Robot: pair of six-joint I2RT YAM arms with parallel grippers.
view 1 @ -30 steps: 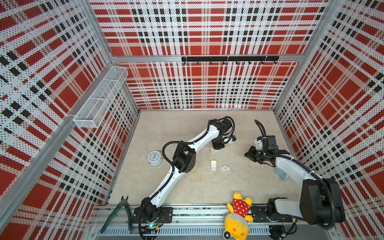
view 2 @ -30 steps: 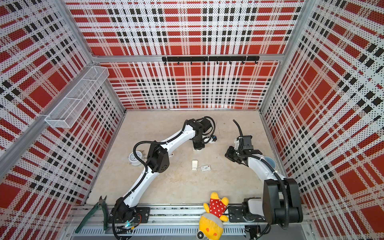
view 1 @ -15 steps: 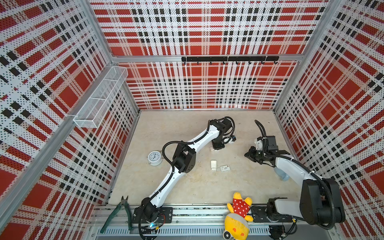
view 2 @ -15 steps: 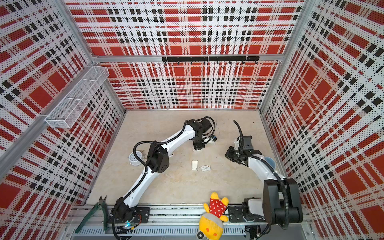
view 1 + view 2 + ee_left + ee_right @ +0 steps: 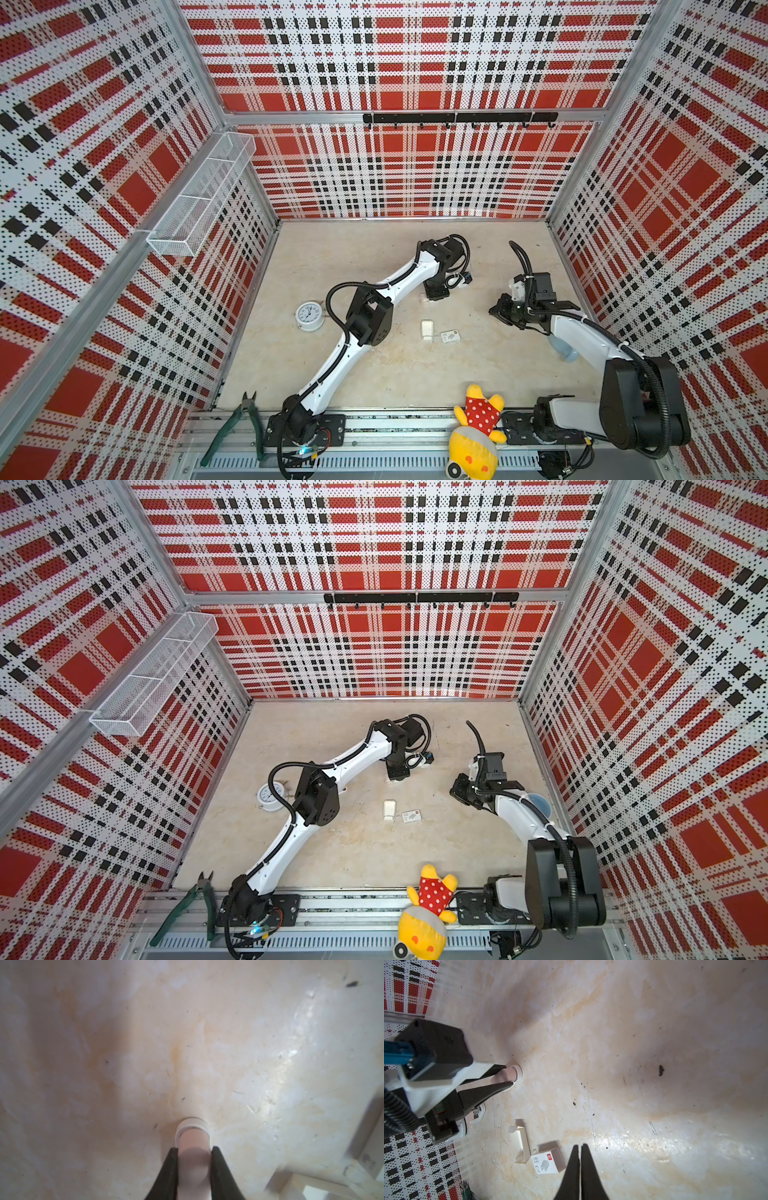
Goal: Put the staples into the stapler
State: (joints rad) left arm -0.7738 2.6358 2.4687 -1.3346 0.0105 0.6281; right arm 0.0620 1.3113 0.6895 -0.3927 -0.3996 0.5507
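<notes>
My left gripper [image 5: 194,1148] is shut on the pink stapler [image 5: 192,1138], whose white end points at the floor. The right wrist view shows the same grip on the stapler [image 5: 508,1075]; in both top views only a pale bit of stapler [image 5: 424,298] [image 5: 390,780] shows under the left gripper [image 5: 434,294] [image 5: 397,776]. A white staple box [image 5: 548,1160] [image 5: 450,336] [image 5: 411,816] and its white tray [image 5: 522,1140] [image 5: 427,329] [image 5: 389,809] lie side by side. A thin silvery strip [image 5: 653,1128], perhaps staples, lies on the floor. My right gripper [image 5: 579,1146] [image 5: 496,311] [image 5: 456,791] is shut on nothing, near the box.
A white alarm clock [image 5: 309,316] stands left of the left arm. Green pliers [image 5: 245,419] and a yellow plush toy [image 5: 478,428] lie at the front rail. A pale blue object [image 5: 538,802] sits behind the right arm. A wire basket [image 5: 199,199] hangs on the left wall.
</notes>
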